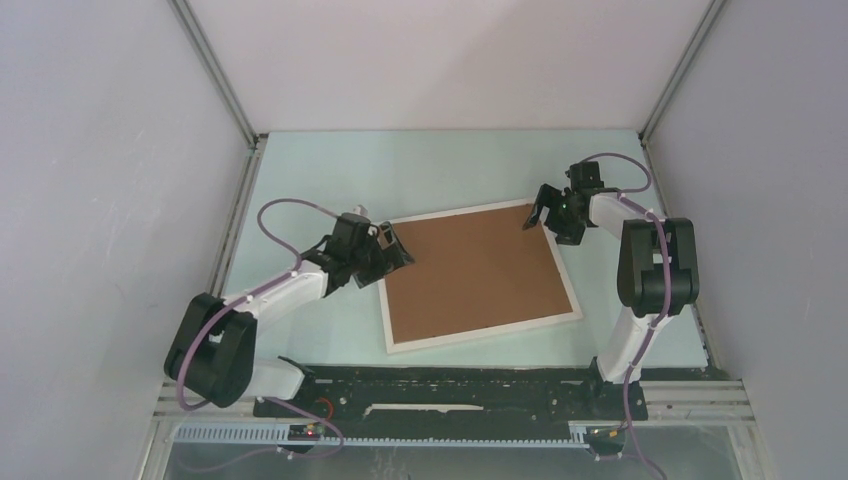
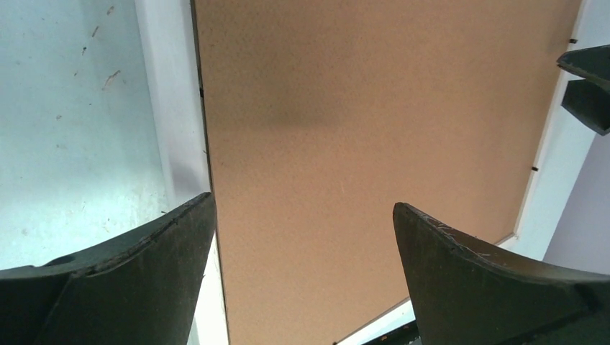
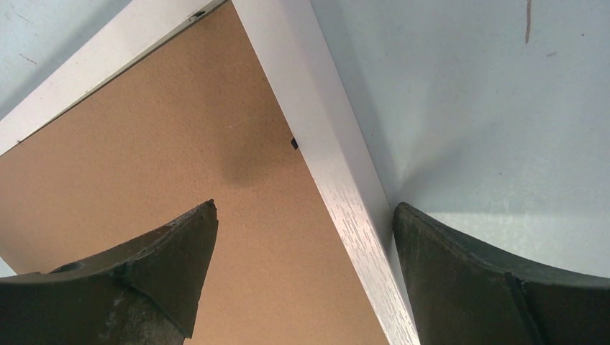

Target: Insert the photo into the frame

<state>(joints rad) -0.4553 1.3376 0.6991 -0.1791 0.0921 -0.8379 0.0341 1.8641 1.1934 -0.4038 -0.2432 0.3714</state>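
Observation:
The frame (image 1: 482, 332) lies flat on the table, a thin white rectangle with a plain brown backing board (image 1: 475, 270) filling it. The photo is hidden. My left gripper (image 1: 400, 250) hangs open over the frame's left rail (image 2: 173, 108), with one finger above the rail and the other above the board (image 2: 360, 129). My right gripper (image 1: 535, 212) is open at the frame's far right corner. It straddles the white rail (image 3: 316, 136), one finger over the board (image 3: 144, 144) and one over the table. Neither the left gripper (image 2: 303, 201) nor the right gripper (image 3: 306, 205) holds anything.
The pale green table (image 1: 420, 170) is enclosed by grey walls at the back and both sides. A black base rail (image 1: 450, 395) runs along the near edge behind the arms. The right gripper's fingertips (image 2: 586, 86) show at the top right of the left wrist view.

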